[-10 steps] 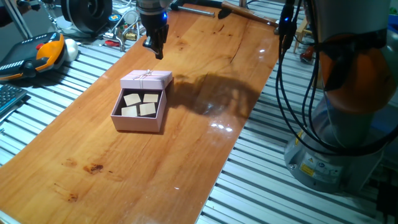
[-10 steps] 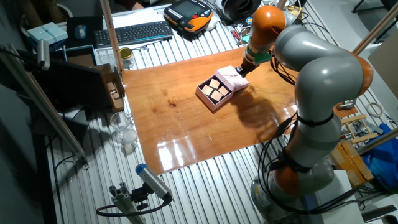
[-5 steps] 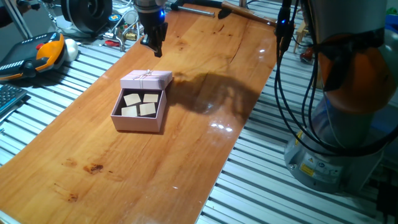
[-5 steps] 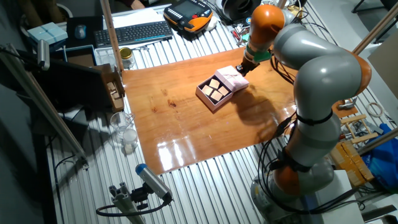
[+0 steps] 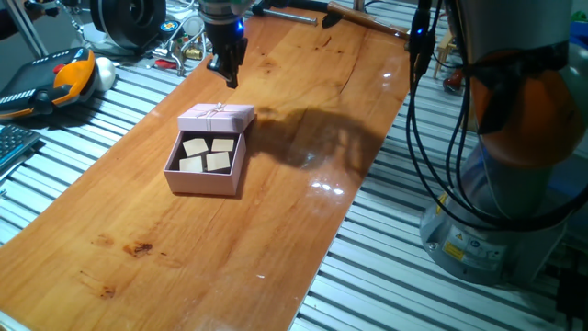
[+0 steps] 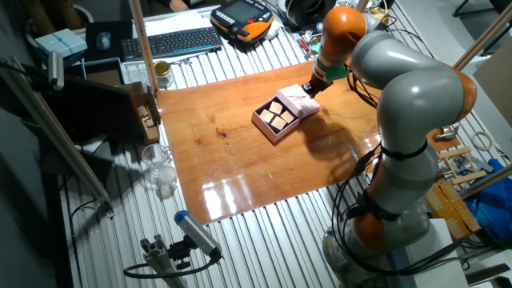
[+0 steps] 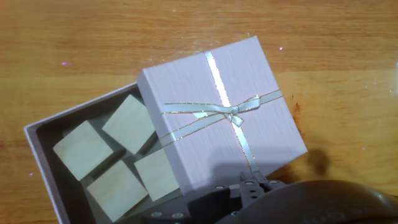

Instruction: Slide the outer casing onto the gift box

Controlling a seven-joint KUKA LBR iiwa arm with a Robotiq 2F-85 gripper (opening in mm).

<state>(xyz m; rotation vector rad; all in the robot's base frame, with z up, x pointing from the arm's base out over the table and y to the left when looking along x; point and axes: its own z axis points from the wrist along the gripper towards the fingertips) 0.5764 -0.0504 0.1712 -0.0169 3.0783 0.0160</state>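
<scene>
The gift box (image 5: 204, 171) is a pale pink shallow tray on the wooden table, with tan squares (image 7: 127, 122) inside. The outer casing (image 5: 217, 117), pink with a thin bow (image 7: 234, 115), lies over the tray's far end and leaves most of it uncovered; it also shows in the other fixed view (image 6: 301, 99) and fills the middle of the hand view (image 7: 205, 81). My gripper (image 5: 226, 75) hangs just behind and above the casing, apart from it. Its fingers look shut together with nothing between them. In the hand view only the hand's dark body shows at the bottom edge.
The wooden tabletop (image 5: 276, 202) rests on a slatted metal bench. An orange-and-black pendant (image 5: 64, 78), tools and cables lie at the back left. The arm's base (image 5: 514, 184) stands to the right, and a keyboard (image 6: 172, 42) lies beyond the far edge.
My gripper has hardly moved. The casing and the gift box have not moved.
</scene>
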